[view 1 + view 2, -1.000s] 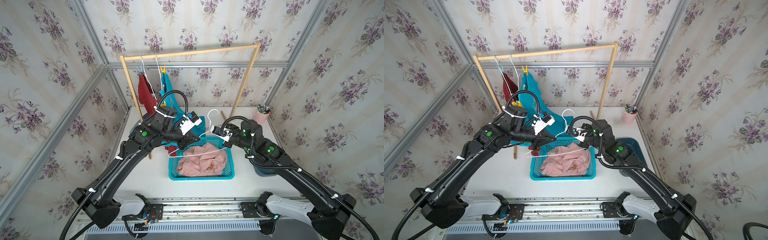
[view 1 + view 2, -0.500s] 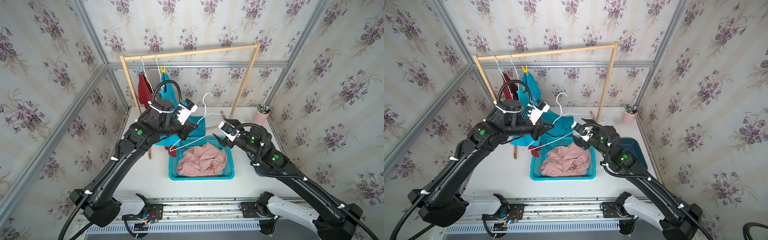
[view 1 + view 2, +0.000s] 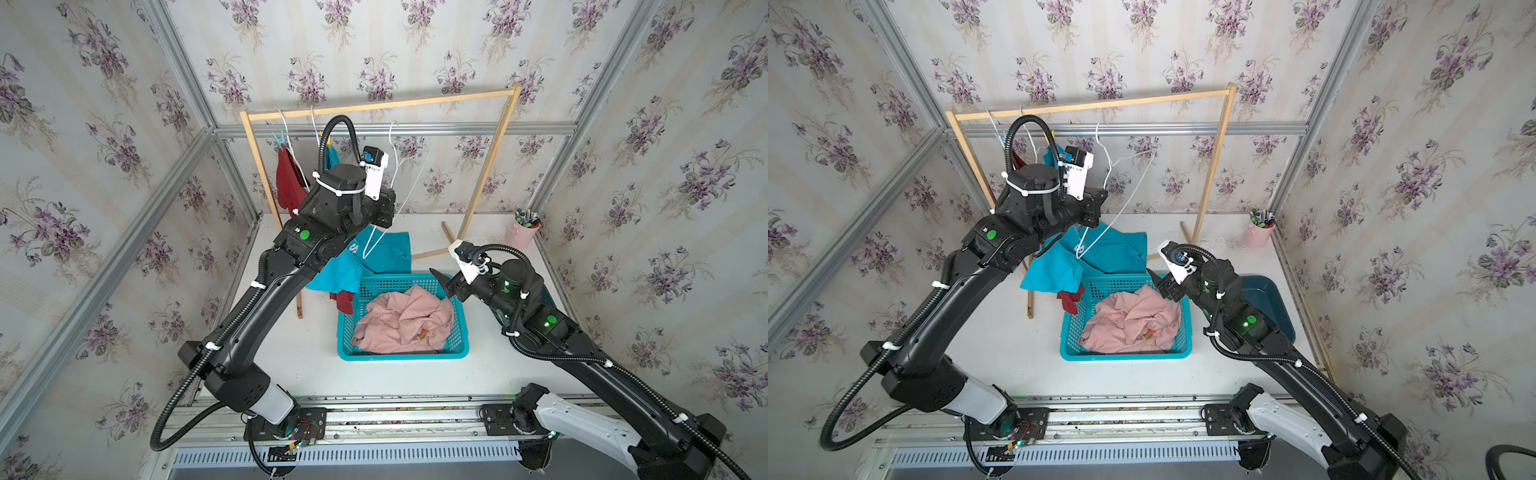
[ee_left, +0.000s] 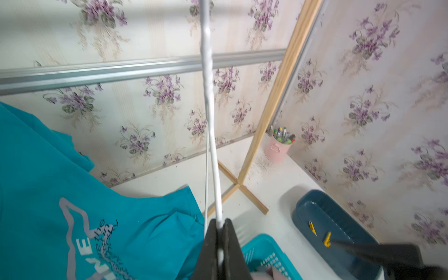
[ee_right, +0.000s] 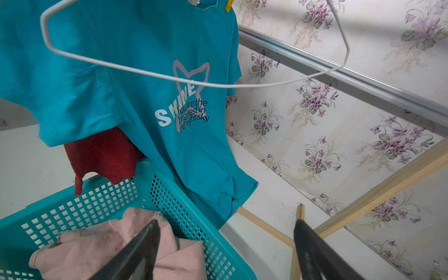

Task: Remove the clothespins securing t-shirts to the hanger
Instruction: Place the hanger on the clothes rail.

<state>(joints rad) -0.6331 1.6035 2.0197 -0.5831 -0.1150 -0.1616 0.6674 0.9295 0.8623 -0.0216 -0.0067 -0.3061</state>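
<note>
**Left gripper** (image 4: 219,225): the jaws are pressed together on the thin wire of the empty white hanger (image 4: 209,97). The hanger is held high, with its hook close under the rail of the wooden rack (image 3: 374,107). Whether the hook is over the rail cannot be told.

**Right gripper** (image 5: 225,223): the jaws are spread wide with nothing between them. It is held at the 2 o'clock corner of the basket.

**Risks, as judged**
- The wire is pinched at one point only, so the hanger can be twisted in the grip. The hook can then be carried past the rail and the hanger dropped.
- The hanger's lower corner is seen close against the turquoise t-shirt (image 5: 121,84). Cloth can be snagged and dragged, and the yellow clothespin (image 5: 228,6) at its collar strained.
- The rack looks light and can be tipped if the rail is pushed by the left arm.
- The dark red t-shirt (image 3: 286,183), pinned by a light blue clothespin (image 3: 280,139), is partly hidden behind that arm, so it can be brushed unnoticed.

**Containers**
- Teal basket (image 3: 403,356), at table centre: the pale pink t-shirt (image 3: 403,320) is crumpled inside. The hems of the red and turquoise shirts are seen at its 11 o'clock corner.
- Dark blue tray (image 4: 339,218), at the basket's 3 o'clock: two loose clothespins (image 4: 312,228), both yellow, are lying in it.
- Pink cup (image 3: 521,235), at the basket's 1 o'clock: it is filled with pens.
</note>
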